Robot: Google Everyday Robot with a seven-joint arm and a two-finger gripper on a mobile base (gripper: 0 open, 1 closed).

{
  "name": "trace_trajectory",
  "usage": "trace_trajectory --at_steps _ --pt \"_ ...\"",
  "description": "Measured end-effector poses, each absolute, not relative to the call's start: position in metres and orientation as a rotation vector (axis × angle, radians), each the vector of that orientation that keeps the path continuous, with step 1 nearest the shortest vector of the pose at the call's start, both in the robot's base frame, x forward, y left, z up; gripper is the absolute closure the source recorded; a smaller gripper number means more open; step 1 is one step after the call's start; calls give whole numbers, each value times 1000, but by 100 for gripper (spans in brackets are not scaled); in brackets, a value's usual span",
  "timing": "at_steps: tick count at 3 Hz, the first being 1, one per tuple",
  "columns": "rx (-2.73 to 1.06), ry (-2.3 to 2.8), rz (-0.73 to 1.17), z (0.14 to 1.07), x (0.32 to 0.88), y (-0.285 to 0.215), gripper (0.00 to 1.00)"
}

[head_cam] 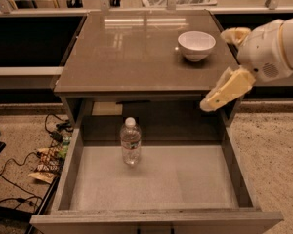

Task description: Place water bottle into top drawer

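The water bottle (131,141), clear with a white cap and a label band, stands upright on the grey bottom of the open top drawer (180,184), left of middle and near the back. My gripper (223,67) is up at the right, above the drawer's right wall and beside the cabinet top's right edge. It is open and empty, with one tan finger (226,89) pointing down-left and the other (234,34) near the white bowl. It is well clear of the bottle.
A white bowl (196,45) sits on the brown cabinet top (132,52) at the right back. Cables and small clutter (49,155) lie on the floor left of the drawer. Dark panels stand to the left and right of the cabinet.
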State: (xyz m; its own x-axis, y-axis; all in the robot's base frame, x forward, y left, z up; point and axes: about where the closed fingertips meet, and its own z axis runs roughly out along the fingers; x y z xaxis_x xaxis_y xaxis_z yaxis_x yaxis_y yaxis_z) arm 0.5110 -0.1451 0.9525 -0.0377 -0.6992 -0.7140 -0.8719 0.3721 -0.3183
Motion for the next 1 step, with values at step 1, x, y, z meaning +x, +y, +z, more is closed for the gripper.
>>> trace_trajectory --at_steps 1 --pt "-1373 1795 -56 970 524 -167 0"
